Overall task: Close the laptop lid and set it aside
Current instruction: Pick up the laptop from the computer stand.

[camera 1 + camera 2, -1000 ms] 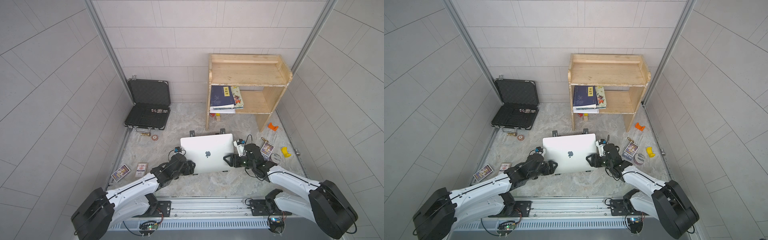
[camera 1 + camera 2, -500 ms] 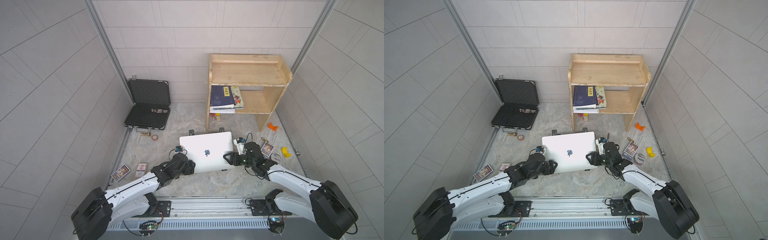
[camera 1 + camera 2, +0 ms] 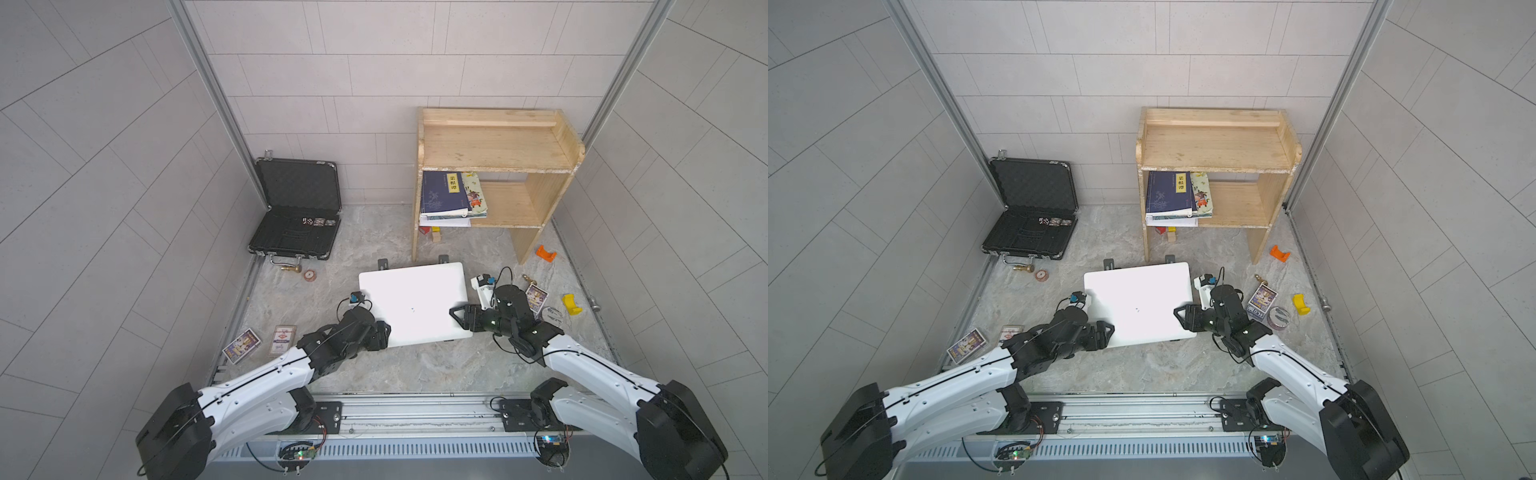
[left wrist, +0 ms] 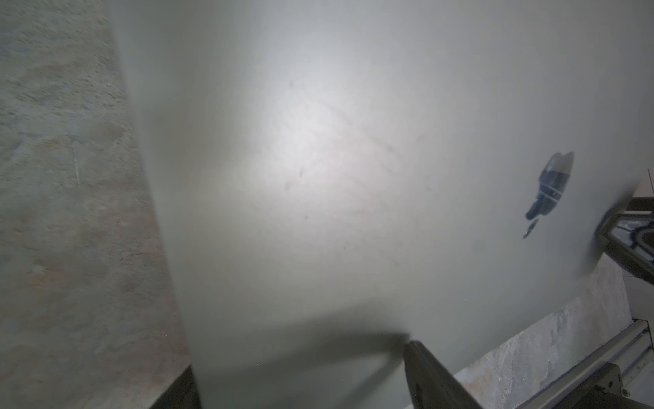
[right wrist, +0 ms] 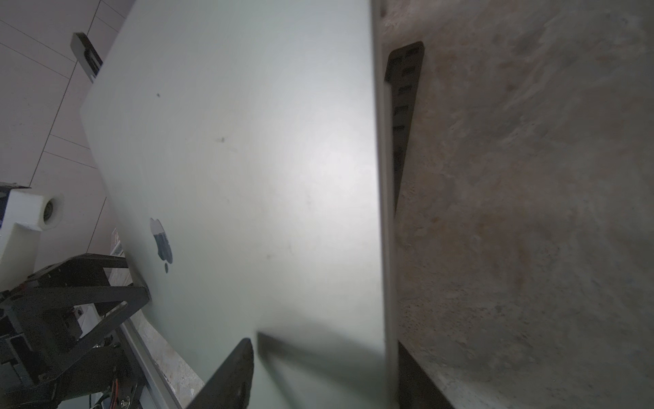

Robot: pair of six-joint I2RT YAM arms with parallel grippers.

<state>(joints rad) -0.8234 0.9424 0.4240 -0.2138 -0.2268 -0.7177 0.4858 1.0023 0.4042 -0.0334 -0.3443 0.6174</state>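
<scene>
laptop [image 3: 415, 303] at mid-table [image 3: 415, 370], in both top views just in front of the wooden shelf [image 3: 494, 166]; lid [image 3: 1138, 307] down flat, silver back up, washed out by glare from above, logo [image 5: 161, 244] legible in both wrist views. black stand [image 5: 403, 106] under it, two feet poking out past the far edge. left claw [image 3: 384, 332] at the near left corner, right claw [image 3: 457, 318] at the right edge towards the front, arms reaching in from either side. each claw astride the laptop's rim: on the left, one finger [image 4: 428, 375] over the lid, shadow meeting its tip, the other dark and blurred beyond the rim; likewise on the right, one finger [image 5: 230, 379] above the lid. jaws apart on both, yet cannot tell whether pinching the laptop or merely bracketing it. open briefcase [image 3: 295, 220] well apart at far left; loose cards [image 3: 282, 338] beside the left arm.
</scene>
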